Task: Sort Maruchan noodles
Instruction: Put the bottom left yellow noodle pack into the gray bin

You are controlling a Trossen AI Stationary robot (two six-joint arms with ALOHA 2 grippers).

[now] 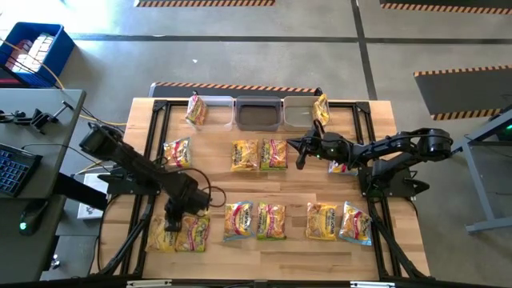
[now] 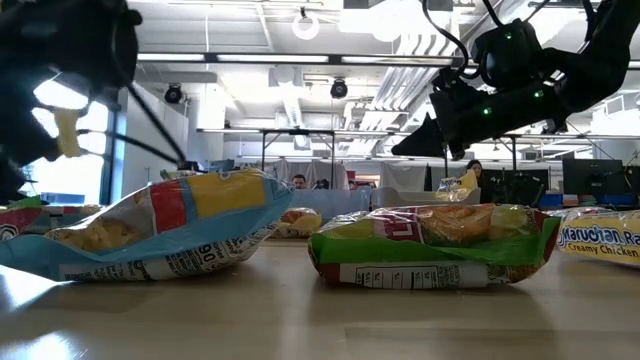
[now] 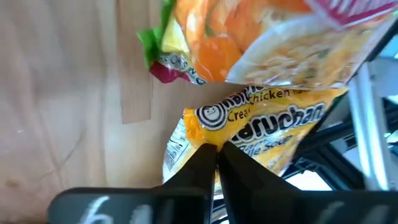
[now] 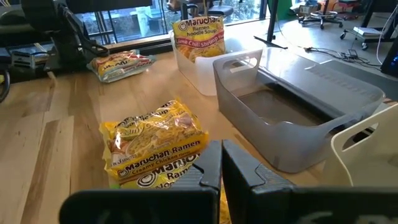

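Your left pincer (image 1: 170,225) sits clenched over packets (image 1: 178,233) at the worktop's (image 1: 296,189) near-left corner; right pincer (image 1: 301,149), clenched, hovers by the bins (image 1: 258,113).

Wooden counter (image 1: 296,186) on a black frame, standing on a grey concrete floor (image 1: 240,64) marked with dark lines. Three plastic bins in a row at the counter's far edge: left bin (image 1: 214,112), middle bin (image 1: 258,114), right bin (image 1: 298,114), touching side by side. Blue crate (image 1: 32,54) on the floor, far left. Grey desk (image 1: 32,128) with a keyboard (image 1: 12,168) beside the counter
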